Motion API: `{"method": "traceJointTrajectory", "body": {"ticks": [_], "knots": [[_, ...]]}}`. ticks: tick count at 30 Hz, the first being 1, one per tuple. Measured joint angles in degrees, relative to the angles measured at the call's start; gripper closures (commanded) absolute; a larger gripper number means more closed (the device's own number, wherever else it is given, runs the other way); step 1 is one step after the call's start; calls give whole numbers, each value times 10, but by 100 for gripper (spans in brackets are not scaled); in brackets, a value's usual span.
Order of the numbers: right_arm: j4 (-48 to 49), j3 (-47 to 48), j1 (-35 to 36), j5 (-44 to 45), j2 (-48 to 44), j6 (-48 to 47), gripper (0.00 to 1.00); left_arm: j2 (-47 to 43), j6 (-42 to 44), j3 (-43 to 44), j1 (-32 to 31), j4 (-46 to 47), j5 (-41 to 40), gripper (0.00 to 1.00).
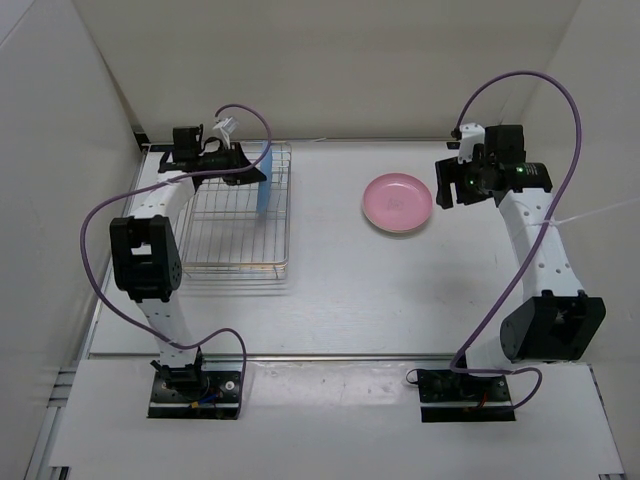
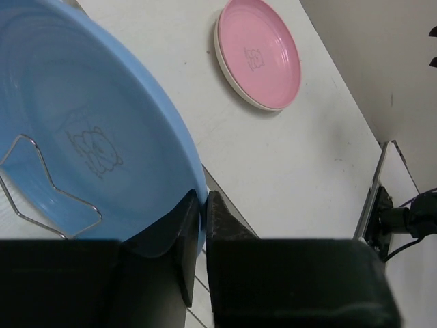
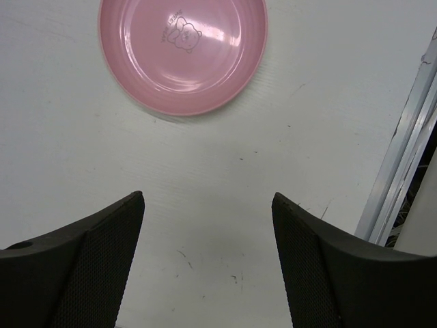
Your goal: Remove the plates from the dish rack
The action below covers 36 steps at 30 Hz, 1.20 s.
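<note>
The rim of the light blue plate (image 2: 82,102) is pinched between the two black fingers of the left gripper (image 2: 200,205), which are drawn together on it at the plate's 5 o'clock edge in the left wrist view. The plate is held standing on edge, with a wire divider (image 2: 41,184) crossing its face at 8 o'clock. An edge grip is judged to be the only hold on offer while it stands upright in its slot.

From overhead the plate is placed at the 1 o'clock corner of the dish rack (image 1: 235,268), which is set at 10 o'clock on the table (image 1: 330,300). No other plate can be made out in the wire basket.

Across the table the fingers of the right gripper (image 3: 207,205) are spread wide over bare tabletop, with nothing between them. Just beyond them, at 12 o'clock in the right wrist view, the pink plate (image 3: 181,55) is laid flat and face up, at about 1 o'clock on the table and well apart from the rack. A cream edge (image 2: 232,87) is shown under its rim from the left wrist. It may belong to a second plate stacked beneath, though that cannot be settled.

The light blue plate is judged to be the last one to be lifted out. The open right gripper is thought to be parked beside the pile, clear of the incoming plate's path.
</note>
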Motion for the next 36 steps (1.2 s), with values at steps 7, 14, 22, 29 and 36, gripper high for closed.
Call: {"method": "traceJointTrajectory", "body": {"ticks": [7, 14, 22, 29, 36], "knots": [[2, -6, 0, 0, -8, 0, 21, 4, -6, 12, -2, -9, -2, 89], [3, -6, 0, 0, -12, 3, 21, 2, 0, 22, -2, -34, -2, 89], [8, -16, -3, 0, -12, 8, 21, -61, 14, 51, -8, -95, 4, 89], [12, -15, -30, -18, -12, 31, 21, -149, 88, 118, -32, -166, -23, 89], [-42, 131, -87, -163, 68, 68, 21, -249, 247, 89, -246, -268, -220, 89]]}}
